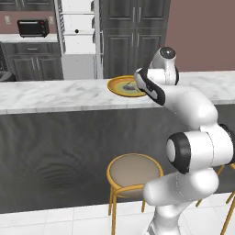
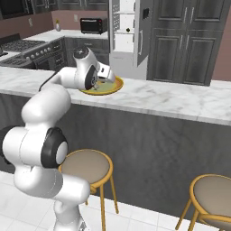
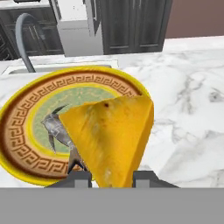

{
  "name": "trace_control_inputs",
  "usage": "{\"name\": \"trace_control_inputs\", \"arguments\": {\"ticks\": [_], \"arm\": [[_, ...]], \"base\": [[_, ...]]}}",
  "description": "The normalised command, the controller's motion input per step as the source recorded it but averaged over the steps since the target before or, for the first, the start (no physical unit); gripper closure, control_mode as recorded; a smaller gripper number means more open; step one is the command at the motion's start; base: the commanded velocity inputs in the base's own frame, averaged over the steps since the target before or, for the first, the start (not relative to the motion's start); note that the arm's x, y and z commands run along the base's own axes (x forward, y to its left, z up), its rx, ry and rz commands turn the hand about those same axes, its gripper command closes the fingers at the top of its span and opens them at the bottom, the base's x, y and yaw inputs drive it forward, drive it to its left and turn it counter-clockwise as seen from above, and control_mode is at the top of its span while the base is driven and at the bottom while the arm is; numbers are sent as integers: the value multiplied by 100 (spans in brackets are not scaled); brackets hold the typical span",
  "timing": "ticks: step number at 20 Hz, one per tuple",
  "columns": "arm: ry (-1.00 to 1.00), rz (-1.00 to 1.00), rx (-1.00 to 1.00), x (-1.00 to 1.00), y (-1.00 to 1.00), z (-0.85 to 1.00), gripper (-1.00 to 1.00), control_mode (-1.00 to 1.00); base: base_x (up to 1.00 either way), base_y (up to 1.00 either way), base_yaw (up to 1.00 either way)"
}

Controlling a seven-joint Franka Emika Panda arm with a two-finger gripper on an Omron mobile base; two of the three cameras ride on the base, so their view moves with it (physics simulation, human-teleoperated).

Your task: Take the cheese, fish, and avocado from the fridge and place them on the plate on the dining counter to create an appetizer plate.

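Marble dining counter, one plate, one fish, one cheese

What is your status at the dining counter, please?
Gripper shut on cheese, above plate. Fish already on plate. Nothing in the way.

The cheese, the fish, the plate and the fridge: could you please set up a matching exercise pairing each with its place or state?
Things:
1. cheese
2. fish
3. plate
4. fridge

Places or states:
A. stands open behind the counter
B. rests on the dining counter
C. held between the jaws of the gripper
D. lies on the plate's centre

Pairs: 1-C, 2-D, 3-B, 4-A
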Motion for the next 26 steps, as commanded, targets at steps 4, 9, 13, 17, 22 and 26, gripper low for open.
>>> {"name": "trace_control_inputs", "arguments": {"ticks": [4, 9, 13, 17, 22, 26], "arm": [[0, -1, 0, 3, 0, -24, 100, -100], [0, -2, 0, 7, 0, -25, 100, -100], [0, -2, 0, 24, 0, -14, 100, -100], [0, 0, 0, 48, 0, -1, 100, -100], [0, -1, 0, 61, 0, 0, 100, -100], [0, -2, 0, 45, 0, -10, 100, -100]], "base": [[0, 0, 0], [0, 0, 0], [0, 0, 0], [0, 0, 0], [0, 0, 0], [0, 0, 0]]}}
